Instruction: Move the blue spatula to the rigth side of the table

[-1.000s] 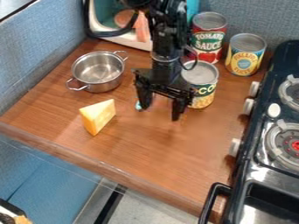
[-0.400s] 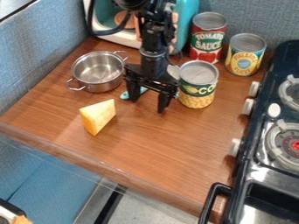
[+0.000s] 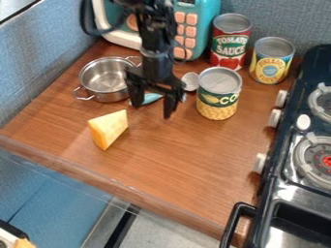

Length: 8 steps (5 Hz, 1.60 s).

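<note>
The open steel pot (image 3: 107,80), its metal floor showing, stands near the pincer (image 3: 152,109).

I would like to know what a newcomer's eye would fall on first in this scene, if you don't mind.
Probably the black end effector, hanging open over the wooden counter, with part of the blue spatula showing between its fingers. Next might come the yellow cheese wedge, nearer the counter's front edge and left of center in the view. The teal toy microwave with its peach buttons also stands out at the back.
</note>
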{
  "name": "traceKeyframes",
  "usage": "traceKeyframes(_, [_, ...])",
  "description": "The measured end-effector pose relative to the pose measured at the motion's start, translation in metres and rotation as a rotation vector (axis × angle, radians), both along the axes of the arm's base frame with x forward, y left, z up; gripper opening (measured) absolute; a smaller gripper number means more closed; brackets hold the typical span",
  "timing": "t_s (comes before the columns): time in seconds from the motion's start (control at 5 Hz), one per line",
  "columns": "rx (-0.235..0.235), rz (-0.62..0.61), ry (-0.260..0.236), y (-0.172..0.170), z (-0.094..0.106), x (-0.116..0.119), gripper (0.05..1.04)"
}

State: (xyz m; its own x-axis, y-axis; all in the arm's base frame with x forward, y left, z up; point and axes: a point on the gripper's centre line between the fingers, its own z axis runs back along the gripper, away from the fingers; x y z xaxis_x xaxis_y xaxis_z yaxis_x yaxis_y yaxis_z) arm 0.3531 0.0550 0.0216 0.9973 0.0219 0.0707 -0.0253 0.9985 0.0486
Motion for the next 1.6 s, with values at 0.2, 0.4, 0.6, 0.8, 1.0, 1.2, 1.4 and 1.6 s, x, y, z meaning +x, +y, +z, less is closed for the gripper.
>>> traceKeyframes(0.2, [0.003, -0.002, -0.012, 0.008, 0.005, 0.0, 0.999])
traceKeyframes(0.4, [0.006, -0.007, -0.014, 0.013, 0.006, 0.0, 0.999])
traceKeyframes(0.6, [0.016, -0.021, -0.024, 0.017, 0.001, 0.009, 0.999])
traceKeyframes(0.8, [0.031, -0.028, 0.007, 0.021, -0.011, 0.014, 0.999])
traceKeyframes(1.0, [0.047, -0.032, 0.007, 0.027, -0.013, 0.021, 0.999])
traceKeyframes(1.2, [0.048, -0.024, 0.022, 0.033, -0.021, 0.022, 0.999])
traceKeyframes(1.4, [0.042, -0.018, 0.025, 0.031, -0.025, 0.02, 0.945])
traceKeyframes(1.6, [0.036, -0.028, 0.022, 0.025, -0.028, 0.016, 0.66])
